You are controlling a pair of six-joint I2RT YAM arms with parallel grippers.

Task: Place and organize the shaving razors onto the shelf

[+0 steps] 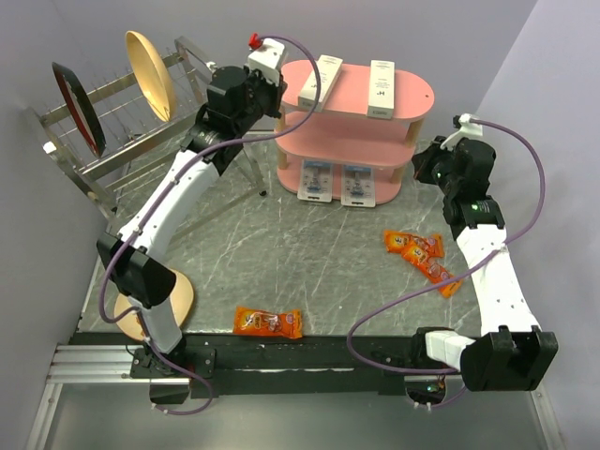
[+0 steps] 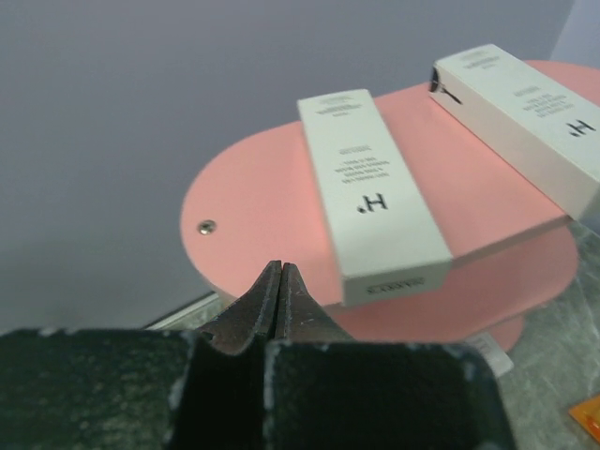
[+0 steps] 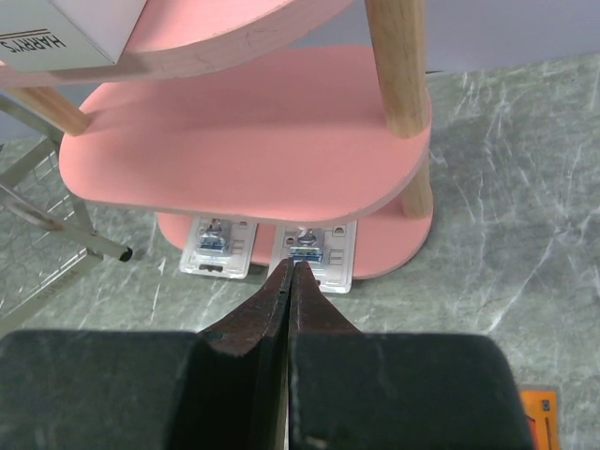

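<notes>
The pink three-tier shelf (image 1: pixel 356 141) stands at the back of the table. Two razor blister packs (image 1: pixel 316 180) (image 1: pixel 359 185) lie side by side on its bottom board, their near ends sticking out over the edge; they also show in the right wrist view (image 3: pixel 217 248) (image 3: pixel 317 250). My left gripper (image 2: pixel 280 267) is shut and empty, held beside the shelf's top board (image 2: pixel 281 211) at its left end. My right gripper (image 3: pixel 292 267) is shut and empty, held to the right of the shelf and pointing at the right pack.
Two white oblong boxes (image 1: pixel 321 82) (image 1: pixel 382 89) lie on the top board. A metal wire dish rack (image 1: pixel 103 131) with plates stands at the back left. Orange snack packets lie at the right (image 1: pixel 422 255) and at the near edge (image 1: pixel 268 322). A tan plate (image 1: pixel 155 305) lies by the left arm base.
</notes>
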